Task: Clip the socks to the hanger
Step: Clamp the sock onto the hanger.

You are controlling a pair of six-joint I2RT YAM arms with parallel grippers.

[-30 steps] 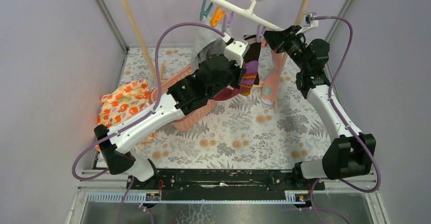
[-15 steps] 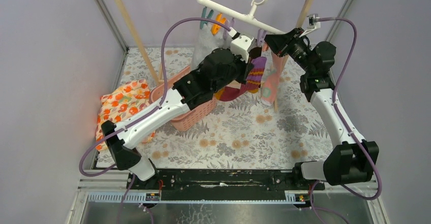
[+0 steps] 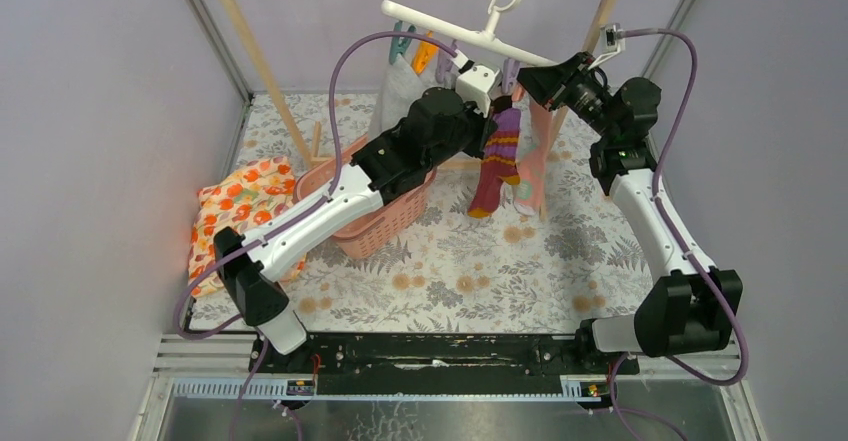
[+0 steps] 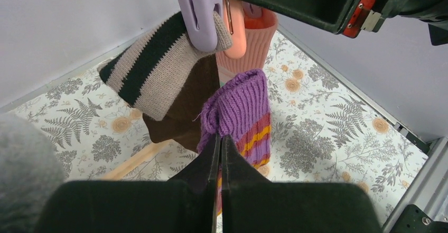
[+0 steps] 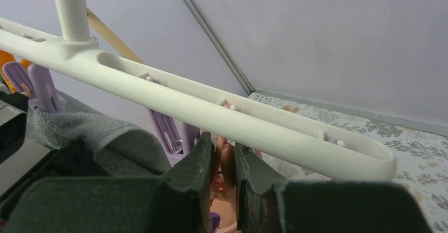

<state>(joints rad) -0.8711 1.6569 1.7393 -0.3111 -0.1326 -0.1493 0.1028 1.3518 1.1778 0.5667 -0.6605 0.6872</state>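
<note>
The purple sock [image 3: 497,156] with red and orange stripes hangs straight down from my left gripper [image 3: 492,113], which is shut on its cuff. In the left wrist view the fingertips [image 4: 221,138] pinch the purple sock [image 4: 243,109] just below a purple clip [image 4: 201,11]. The white hanger [image 3: 450,23] hangs tilted from the top rail by its hook. My right gripper [image 3: 527,73] sits under the bar's right end. In the right wrist view it [image 5: 226,159] is shut on an orange clip [image 5: 228,164] beneath the hanger [image 5: 211,111].
A striped beige sock [image 4: 158,64] and a dark brown sock [image 4: 179,111] hang from the purple clip. A pink sock [image 3: 535,161] hangs beside them. A pink basket [image 3: 385,216] and an orange-patterned cloth [image 3: 240,201] lie at the left. Wooden rack posts [image 3: 265,61] flank the hanger.
My left arm has moved the purple sock toward the hanger, and it now hangs straight. The hanger has shifted slightly left. The right gripper stays on its clip.
</note>
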